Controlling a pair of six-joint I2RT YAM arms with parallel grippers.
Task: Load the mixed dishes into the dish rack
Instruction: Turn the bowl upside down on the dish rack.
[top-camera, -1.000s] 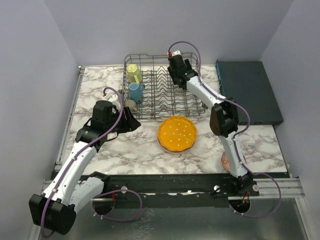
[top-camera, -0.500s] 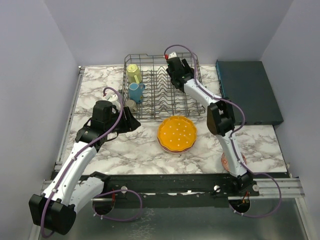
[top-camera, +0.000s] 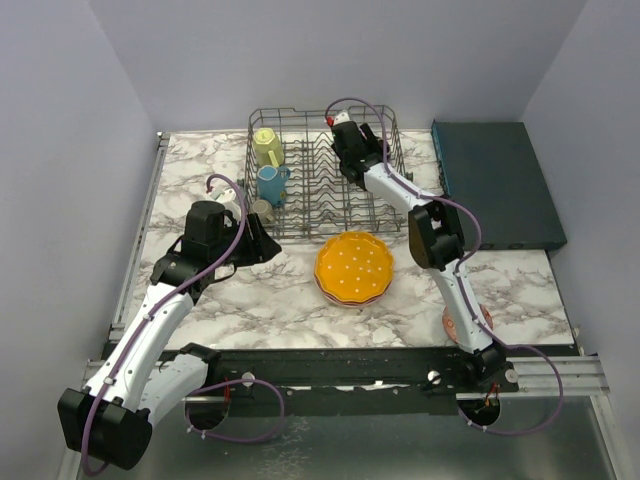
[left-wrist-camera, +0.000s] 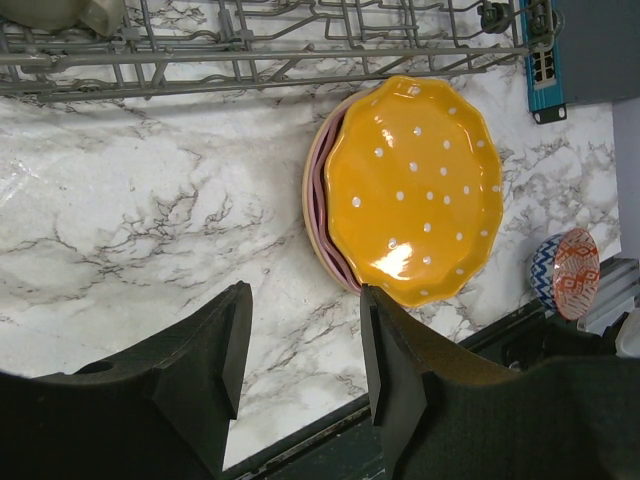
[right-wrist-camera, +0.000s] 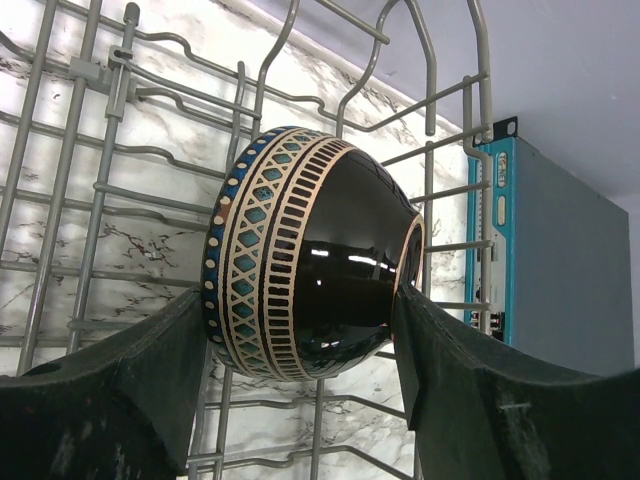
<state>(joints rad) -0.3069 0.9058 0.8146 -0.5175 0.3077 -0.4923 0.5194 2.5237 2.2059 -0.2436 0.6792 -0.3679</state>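
In the top view, bare marble table (top-camera: 250, 300) fills the lower left, between the dish rack (top-camera: 390, 215) at upper centre and the near rail. Another bare strip lies at right, below the dark teal box (top-camera: 500, 180), which sits just beside the rack's right wall.

The rack's left column holds three mugs: the yellow mug (top-camera: 267, 147) farthest up, the blue mug (top-camera: 270, 183) below it, and the grey-olive mug (top-camera: 262, 210) at the lower left corner. The tine rows in the middle and right stand bare.

The right gripper (right-wrist-camera: 300, 330) hangs over the upper right of the rack, its jaws clamped on the dark brown bowl (right-wrist-camera: 320, 290). The bowl is tipped on its side, with one finger on the rim and the other on the foot. It is glossy near-black, with a cream and teal diamond band under a blue dotted rim.

The left gripper (left-wrist-camera: 300, 360) hovers over bare marble below the rack's lower left corner, jaws apart and holding nothing.

The orange plate (top-camera: 354, 268), scalloped and white-dotted, lies just below the rack, stacked on the pink plate (left-wrist-camera: 318, 200) (only its edge shows). The red-patterned bowl (left-wrist-camera: 578, 270) is nested in the blue-white bowl (left-wrist-camera: 545, 285) at the table's lower right, by the right arm's base.
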